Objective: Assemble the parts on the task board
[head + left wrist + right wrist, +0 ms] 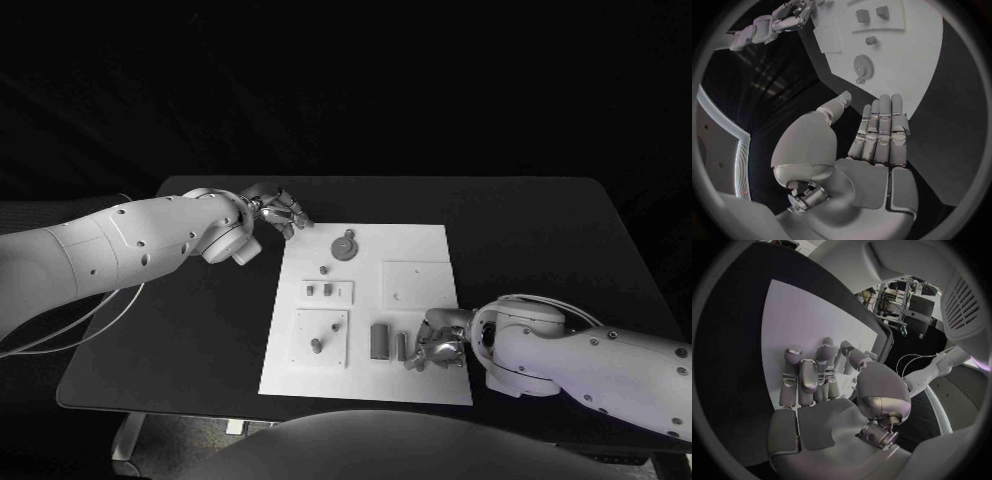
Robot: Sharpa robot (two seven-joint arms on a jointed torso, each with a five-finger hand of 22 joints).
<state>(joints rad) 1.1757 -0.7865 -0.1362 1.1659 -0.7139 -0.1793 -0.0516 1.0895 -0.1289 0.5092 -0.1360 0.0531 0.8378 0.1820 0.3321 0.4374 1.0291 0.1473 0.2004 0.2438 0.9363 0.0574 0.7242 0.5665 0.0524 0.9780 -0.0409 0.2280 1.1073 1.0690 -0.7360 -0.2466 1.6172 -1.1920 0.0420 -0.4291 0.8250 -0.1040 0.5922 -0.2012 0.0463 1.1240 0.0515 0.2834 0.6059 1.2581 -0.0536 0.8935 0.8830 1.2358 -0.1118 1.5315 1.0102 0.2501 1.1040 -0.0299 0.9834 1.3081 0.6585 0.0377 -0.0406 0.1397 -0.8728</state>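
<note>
Near the front edge of the white task board (418,385), right hand (437,347) curled over small grey parts (379,340); grasp cannot be told. Past the far left corner, over the black table (202,330), left hand (277,212) released, fingers straight, holding nothing.

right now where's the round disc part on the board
In the head view the round disc part lies at the far end of the task board, on the robot's left side, just right of the left hand.
</note>
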